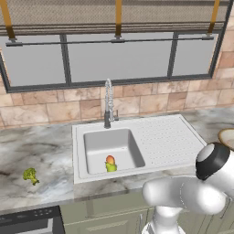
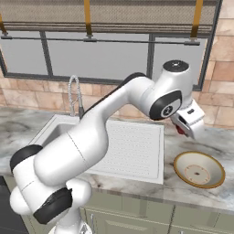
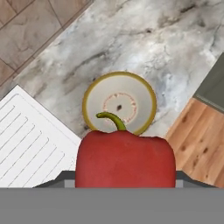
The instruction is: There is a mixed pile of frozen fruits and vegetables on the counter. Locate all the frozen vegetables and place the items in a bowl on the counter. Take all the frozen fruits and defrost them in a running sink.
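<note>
My gripper point(image 2: 185, 131) hangs above the counter point(image 2: 192, 137), right of the sink, shut on a glossy red vegetable point(image 2: 181, 130). In the hand view this red piece point(image 3: 125, 159) with a green stem sits close to the camera and hides the fingertips. The tan bowl point(image 3: 92, 94) lies below and just beyond it. From the right base view the bowl point(image 2: 208, 178) stands empty on the marble, lower right of my hand. An orange-red fruit point(image 1: 110, 159) and a yellow-green fruit point(image 1: 111, 167) rest together in the sink basin point(image 1: 98, 146). The green broccoli point(image 1: 30, 175) lies on the counter left of the sink.
A chrome spring-coil faucet point(image 1: 108, 103) rises behind the basin, and the ribbed drainboard point(image 1: 167, 137) lies between basin and bowl. A dark appliance front point(image 1: 29, 221) shows at lower left. The counter's front edge and wooden floor point(image 3: 199, 144) lie just past the bowl.
</note>
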